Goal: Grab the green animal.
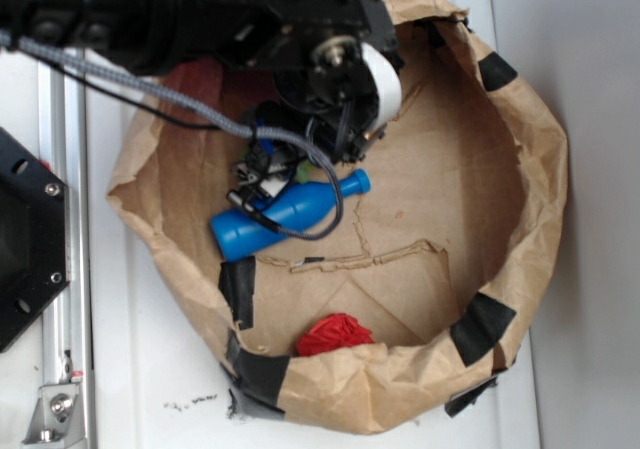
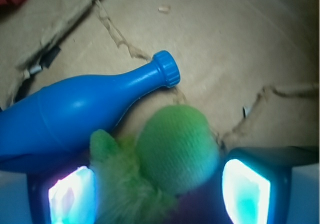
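Note:
The green animal point(image 2: 170, 151), a fuzzy lime-green plush, lies on the brown paper floor between my gripper's point(image 2: 157, 194) two glowing pads. The left pad point(image 2: 70, 196) touches its fuzzy body, while a dark gap separates the right pad point(image 2: 245, 189) from its rounded head. The jaws stand open around it. From the exterior view only a sliver of the green animal point(image 1: 303, 172) shows under the black gripper point(image 1: 272, 174), which reaches down just behind the blue bottle point(image 1: 285, 214).
The blue bottle point(image 2: 75, 114) lies on its side against the plush. A red ball point(image 1: 335, 336) rests by the near wall of the crumpled paper bin point(image 1: 540, 169). A metal rail point(image 1: 65, 269) and black block point(image 1: 25, 239) stand at the left.

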You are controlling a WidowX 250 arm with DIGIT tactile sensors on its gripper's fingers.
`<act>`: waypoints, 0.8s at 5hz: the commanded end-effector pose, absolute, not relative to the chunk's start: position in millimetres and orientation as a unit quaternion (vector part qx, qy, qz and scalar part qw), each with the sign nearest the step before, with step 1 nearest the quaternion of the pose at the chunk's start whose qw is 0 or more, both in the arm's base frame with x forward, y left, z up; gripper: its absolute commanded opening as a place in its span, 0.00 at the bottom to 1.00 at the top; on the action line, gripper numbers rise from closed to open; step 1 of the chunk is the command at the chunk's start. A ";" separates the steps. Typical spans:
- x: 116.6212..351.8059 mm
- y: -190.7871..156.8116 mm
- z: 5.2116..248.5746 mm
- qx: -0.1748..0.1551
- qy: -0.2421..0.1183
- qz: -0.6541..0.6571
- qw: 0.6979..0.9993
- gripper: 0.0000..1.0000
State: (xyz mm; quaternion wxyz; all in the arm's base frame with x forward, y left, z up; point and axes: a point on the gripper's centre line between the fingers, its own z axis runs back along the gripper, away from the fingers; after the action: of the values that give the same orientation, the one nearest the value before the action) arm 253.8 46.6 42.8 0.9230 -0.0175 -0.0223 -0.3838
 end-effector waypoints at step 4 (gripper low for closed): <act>253.7 33.4 18.0 0.019 -0.032 -0.378 0.925 1.00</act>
State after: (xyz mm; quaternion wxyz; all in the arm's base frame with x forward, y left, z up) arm 255.2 47.8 20.3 0.9285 0.0217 -0.0353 -0.3690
